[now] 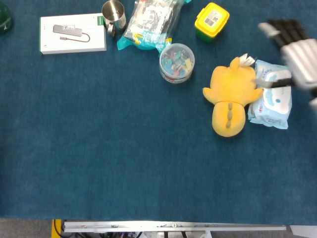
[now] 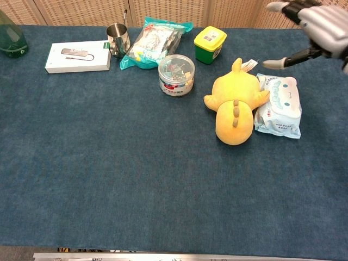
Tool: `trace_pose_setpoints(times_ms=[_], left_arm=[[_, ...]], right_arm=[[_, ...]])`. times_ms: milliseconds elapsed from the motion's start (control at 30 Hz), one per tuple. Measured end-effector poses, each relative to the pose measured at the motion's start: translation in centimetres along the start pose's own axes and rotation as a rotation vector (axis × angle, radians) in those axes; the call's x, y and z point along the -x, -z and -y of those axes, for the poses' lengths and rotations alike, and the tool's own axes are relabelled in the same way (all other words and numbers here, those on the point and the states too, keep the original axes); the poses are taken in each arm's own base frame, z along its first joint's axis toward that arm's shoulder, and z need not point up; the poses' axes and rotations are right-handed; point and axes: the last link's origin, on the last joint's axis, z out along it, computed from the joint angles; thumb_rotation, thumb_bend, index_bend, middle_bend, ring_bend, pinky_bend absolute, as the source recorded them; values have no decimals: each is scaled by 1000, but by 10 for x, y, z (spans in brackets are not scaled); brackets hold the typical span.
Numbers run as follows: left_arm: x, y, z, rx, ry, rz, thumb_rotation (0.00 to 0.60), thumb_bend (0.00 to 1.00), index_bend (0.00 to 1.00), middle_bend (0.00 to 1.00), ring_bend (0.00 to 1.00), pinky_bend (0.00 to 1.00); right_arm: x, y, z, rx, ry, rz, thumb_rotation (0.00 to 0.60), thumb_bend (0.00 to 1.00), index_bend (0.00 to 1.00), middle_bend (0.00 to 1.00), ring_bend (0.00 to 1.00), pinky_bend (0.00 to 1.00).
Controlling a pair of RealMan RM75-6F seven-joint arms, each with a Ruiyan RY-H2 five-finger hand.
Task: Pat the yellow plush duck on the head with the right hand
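The yellow plush duck (image 1: 229, 95) (image 2: 235, 101) lies flat on the blue table, right of centre, with its white tag toward the far side. My right hand (image 1: 296, 55) (image 2: 314, 24) hangs in the air up and to the right of the duck, well clear of it. The fingers are spread, the thumb sticks out toward the duck, and the hand holds nothing. It looks blurred in the head view. My left hand does not show in either view.
A blue-and-white wipes pack (image 1: 271, 100) (image 2: 279, 106) lies against the duck's right side. A yellow-lidded green box (image 1: 211, 21), a clear tub of clips (image 1: 176, 62), a snack bag (image 1: 150, 22), a metal cup (image 1: 113, 16) and a white box (image 1: 72, 32) stand along the far side.
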Motion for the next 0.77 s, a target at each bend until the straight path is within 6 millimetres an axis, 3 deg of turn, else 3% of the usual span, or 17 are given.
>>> trace_pose_setpoints(times_ms=[67,333,567,767], left_arm=[[0,-1,-1,7,-4,-6,600,136,115,152,151,52],[3,-5,-11,39,-25,-33,600,136,127,152,154,52],[7,-5,-20,59,-43,-37,600,136,128,152,154,52],[8,-6,-26,69,-42,-36,600,136,129,151,154,52]], right_arm=[[-11,20,-15,48,29,-27,475,0,5,68,0,0],[-29,99,-52,206,71,-82,492,0,5,93,0,0],[-29,156,-61,272,74,-99,492,0,5,102,0,0],[-24,183,-61,308,58,-91,491,0,5,102,0,0]])
